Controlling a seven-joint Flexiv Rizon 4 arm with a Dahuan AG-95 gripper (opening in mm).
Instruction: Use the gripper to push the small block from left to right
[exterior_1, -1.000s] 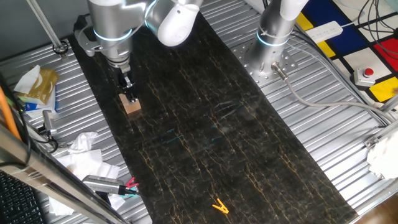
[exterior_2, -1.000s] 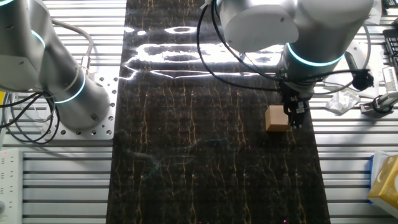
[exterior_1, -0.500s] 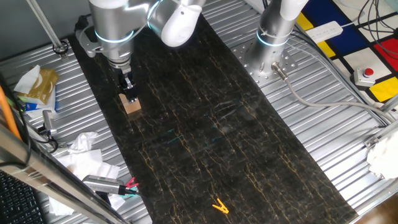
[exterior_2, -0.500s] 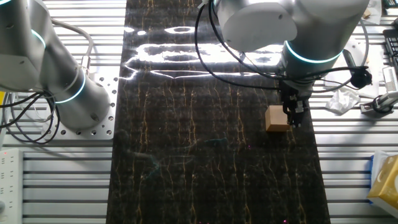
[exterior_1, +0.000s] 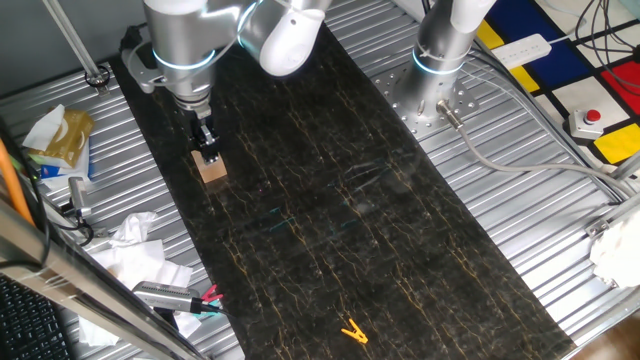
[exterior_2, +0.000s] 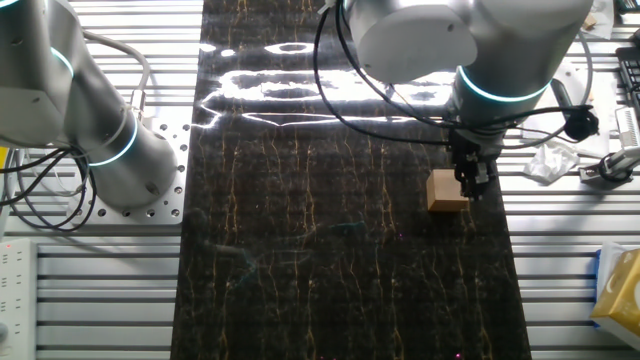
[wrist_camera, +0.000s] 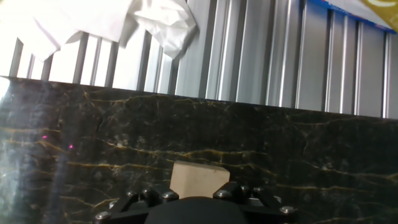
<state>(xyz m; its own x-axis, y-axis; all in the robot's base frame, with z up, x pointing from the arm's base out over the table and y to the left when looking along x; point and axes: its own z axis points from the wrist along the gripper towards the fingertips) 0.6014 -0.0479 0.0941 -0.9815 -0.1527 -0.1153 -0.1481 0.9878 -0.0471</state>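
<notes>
Almost nothing of the push looks done yet: the block sits close to one long edge of the dark marbled mat (exterior_1: 330, 200), with nearly the whole width of that mat lying bare on its far side. So the judgement is an early stage, contact not yet made, and the full slide across left to do.

Biggest in shot, the silver-grey arm (exterior_1: 185, 40) with its blue-lit ring stands over that edge of the worktop (exterior_1: 520, 190), wrist pointing straight down. Below it the black pincer (exterior_1: 207, 138) hangs above the small block (exterior_1: 211, 168), clear of the mat; from the other fixed camera the pincer (exterior_2: 471, 178) shows over the block's edge, not touching the block (exterior_2: 446, 190). Its fingers look drawn close together and hold nothing, though how far closed cannot be told for sure.

The block itself is a plain light-tan wooden cube, clean-faced, flat on the mat and square to it. The hand camera shows it (wrist_camera: 199, 179) directly ahead of the fingers, centred, with crumpled white paper (wrist_camera: 112, 22) beyond the mat's edge.
</notes>
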